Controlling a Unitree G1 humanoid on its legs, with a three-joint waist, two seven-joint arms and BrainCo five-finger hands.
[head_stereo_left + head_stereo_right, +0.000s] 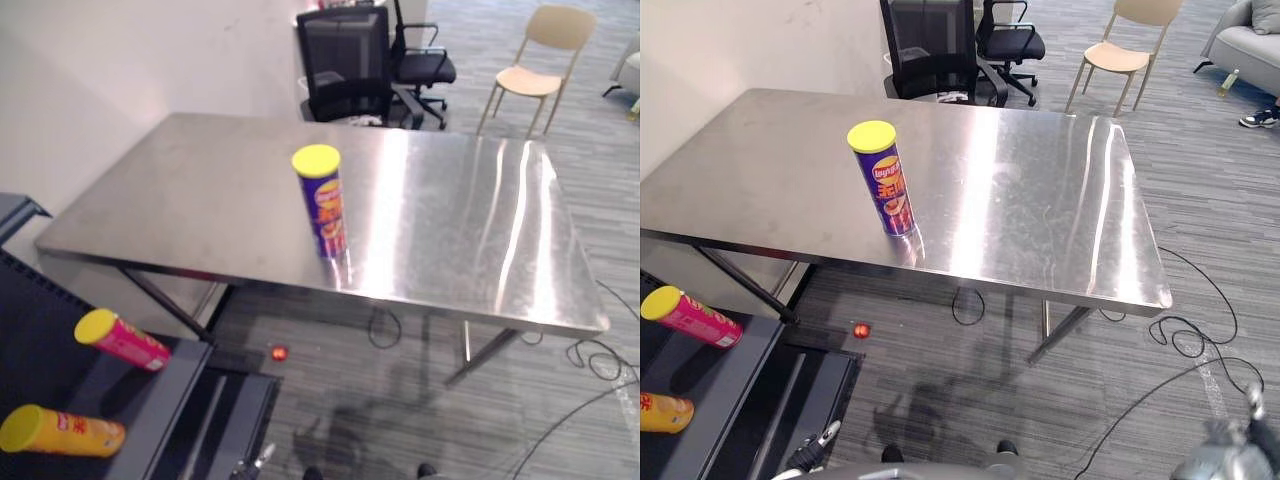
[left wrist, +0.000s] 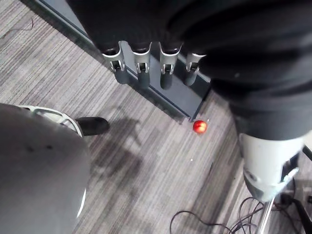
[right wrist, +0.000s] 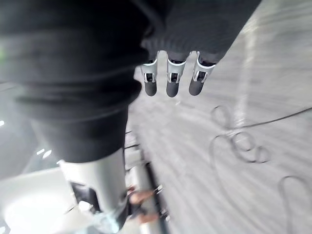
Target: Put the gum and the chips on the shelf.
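Left hand (image 2: 142, 63) and right hand (image 3: 174, 78) hung empty, seemingly slack-fingered; the chips can (image 1: 322, 205), well ahead, likely needed a mid-body side grasp.

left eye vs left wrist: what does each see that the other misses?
Left eye view: purple chips can upright on the steel table, pink can and yellow can standing upright, black chair behind. Left wrist view: the left hand, fingers relaxed, holding nothing. Both: the red ball on the carpet beside the dark shelf.
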